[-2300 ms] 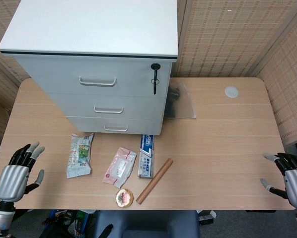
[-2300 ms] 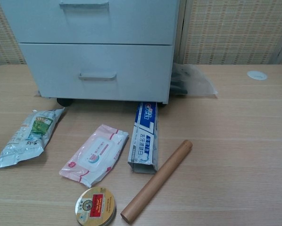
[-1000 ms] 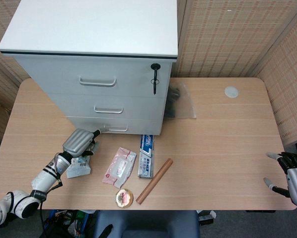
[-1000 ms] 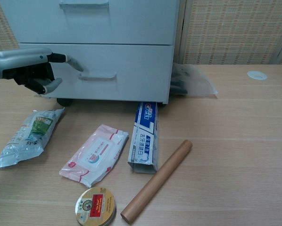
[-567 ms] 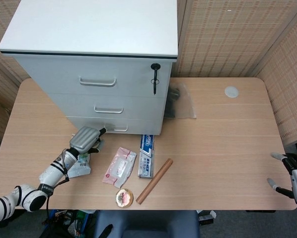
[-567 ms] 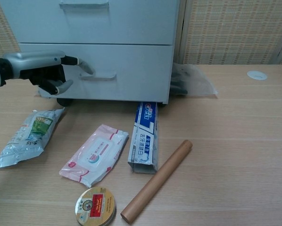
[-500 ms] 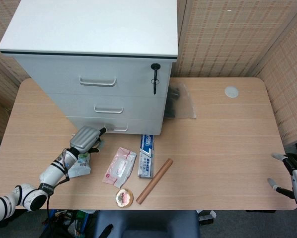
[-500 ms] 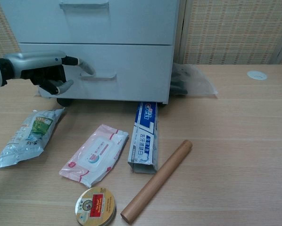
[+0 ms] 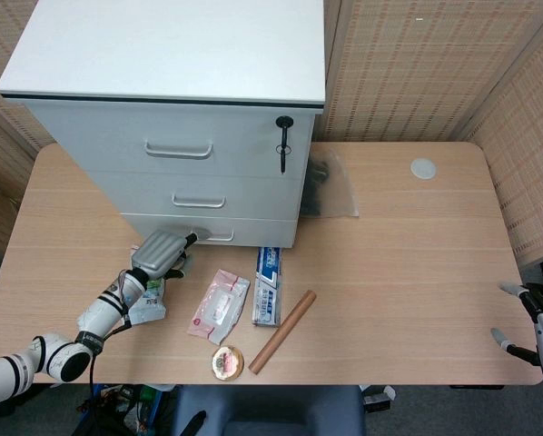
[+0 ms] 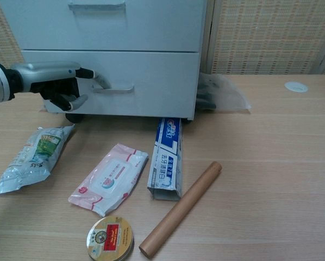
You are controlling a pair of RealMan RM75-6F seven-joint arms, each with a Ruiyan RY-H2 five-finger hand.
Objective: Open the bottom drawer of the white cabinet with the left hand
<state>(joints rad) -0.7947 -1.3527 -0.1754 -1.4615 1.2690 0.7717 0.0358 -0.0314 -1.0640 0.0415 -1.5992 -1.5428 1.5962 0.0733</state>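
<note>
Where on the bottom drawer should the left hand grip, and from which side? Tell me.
Grip the bottom drawer's handle, a thin horizontal bar standing a little proud of the drawer front. Come from the front, hooking fingers behind the bar, since the pull must go straight out toward the table edge. The left hand is already at the bar's left end, one finger reaching it.

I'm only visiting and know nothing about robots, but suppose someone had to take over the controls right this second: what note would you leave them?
Left hand: raised at the bottom drawer of the white cabinet, one finger stretched out onto the left end of the handle; no proper hold visible.
Right hand: open, idle at the table's far right edge.
Done: the reach to the handle. The drawer looks fully closed.
Left: hook the fingers behind the handle and pull the drawer out.
Note: the toothpaste box, wipes pack and snack bag lie just in front of the cabinet.
</note>
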